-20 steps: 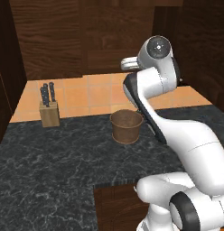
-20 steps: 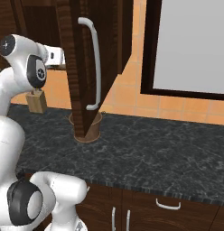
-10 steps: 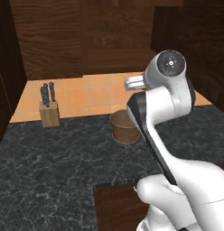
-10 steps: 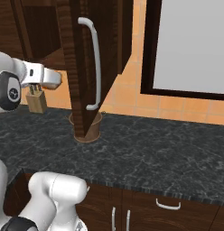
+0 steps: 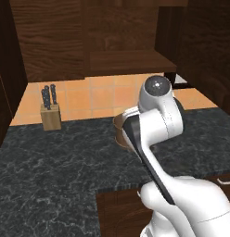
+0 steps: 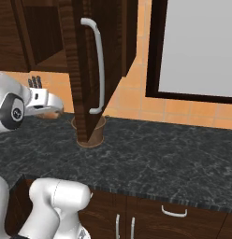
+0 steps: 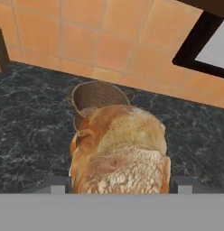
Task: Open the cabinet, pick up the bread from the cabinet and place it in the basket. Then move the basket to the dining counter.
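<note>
Since a second ago the arm's upper joint has swung lower and forward, covering most of the basket (image 5: 119, 132) in the left base view. Bread (image 7: 119, 153) sits clamped between the wide-set jaws of the gripper (image 7: 119, 182), long axis pointing away from the hand toward the basket below it. It seems above the rim, not inside. Cabinet (image 6: 85, 70) door open. No writing visible. Knife block (image 5: 50, 115) stands well left on the black worktop (image 5: 52, 166).

A kitchen: black marble worktop (image 6: 150, 154), orange tiled wall (image 5: 93, 95), knife block (image 5: 51, 115), walnut cabinet (image 6: 80, 70).
</note>
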